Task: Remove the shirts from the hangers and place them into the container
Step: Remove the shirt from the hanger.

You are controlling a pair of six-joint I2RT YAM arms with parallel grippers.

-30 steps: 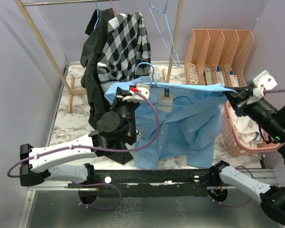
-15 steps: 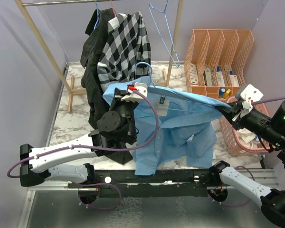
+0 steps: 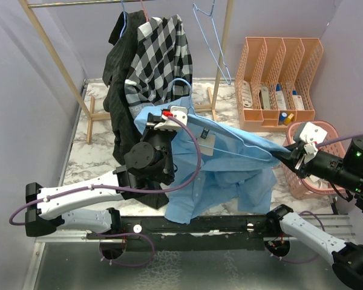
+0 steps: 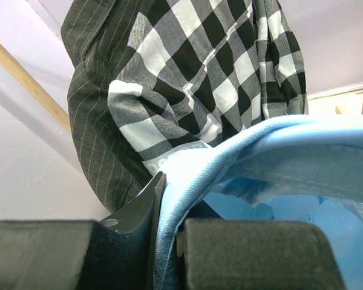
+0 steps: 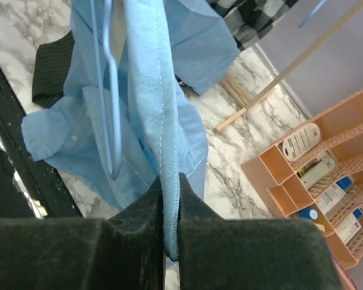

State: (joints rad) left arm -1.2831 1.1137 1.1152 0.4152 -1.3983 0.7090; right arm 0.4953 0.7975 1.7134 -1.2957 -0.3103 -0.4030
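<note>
The light blue shirt is stretched between both grippers, slanting down to the right above the table. My left gripper is shut on its left shoulder edge, the cloth pinched at the left gripper. My right gripper is shut on the other shoulder fold, which runs into the right gripper. A light blue wire hanger is still inside the shirt, its loop hanging beside the fold. The checked shirt and the pinstriped black shirt hang behind. The container sits at the right, mostly behind my right arm.
A wooden rack crosses the back, with a bare blue hanger on it. The peach file organizer stands at the back right, also the file organizer in the right wrist view. The marble table shows left of the shirts.
My right gripper has come down and inward with the shirt's right shoulder, so the shirt now slopes instead of hanging level. The left arm has not moved.
</note>
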